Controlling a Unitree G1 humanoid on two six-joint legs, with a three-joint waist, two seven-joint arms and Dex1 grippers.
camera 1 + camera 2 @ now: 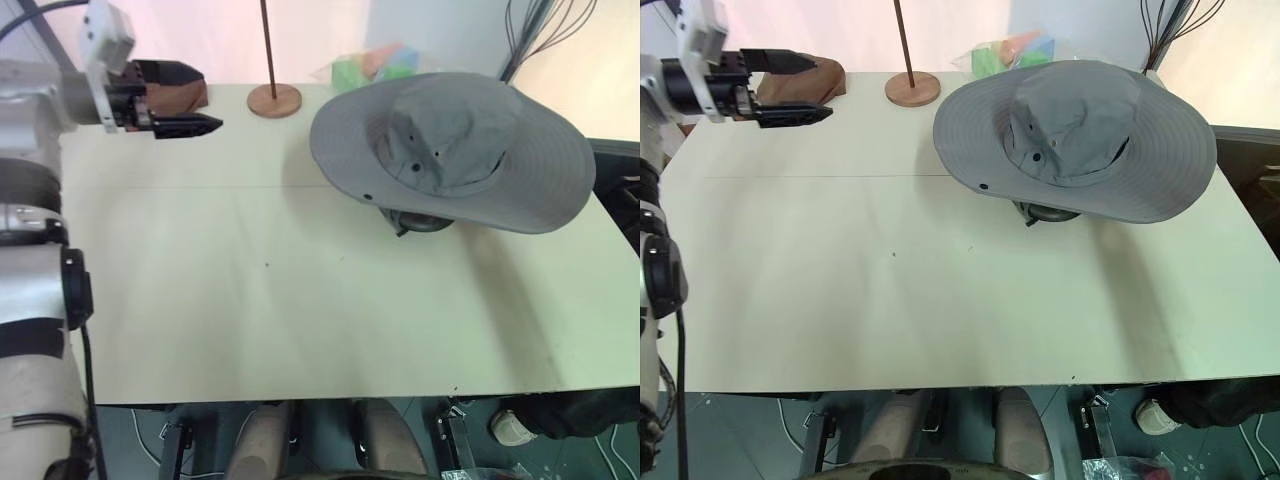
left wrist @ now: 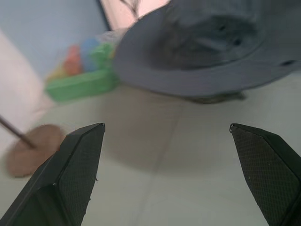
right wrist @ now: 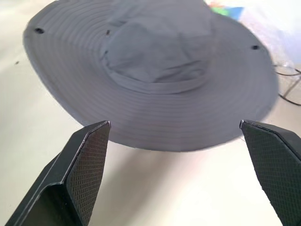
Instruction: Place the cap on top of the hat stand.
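From my head camera, the grey sun hat (image 1: pixel 455 150) sits at the far right part of the table (image 1: pixel 300 300), raised a little from the surface. Under its near brim a dark round piece (image 1: pixel 420 222) shows; I cannot see the rest of it. The right brim of the hat reaches nearly to the right edge of the table. My left tool (image 1: pixel 180 98) hangs over the far left corner, its two black fingers standing apart with nothing between them. Just behind it lies a small brown cap (image 1: pixel 180 95). The hat stand, a thin pole on a light wooden disc (image 1: pixel 274 100), stands at the far edge, between my left tool and the hat, apart from both. Behind the hat there is a green and coloured packet (image 1: pixel 375 68). The whole middle and near part of the table is bare, so there is wide room up to the near edge.

From my left wrist, the left tool's fingers (image 2: pixel 75 174) are wide, over bare table. The hat stands ahead, well apart, with its brim lifted above the surface.

From my right wrist, my right tool (image 3: pixel 174 141) is also wide and holds nothing. The brim of the hat (image 3: pixel 155 75) is near ahead of the fingertips, not touching them.
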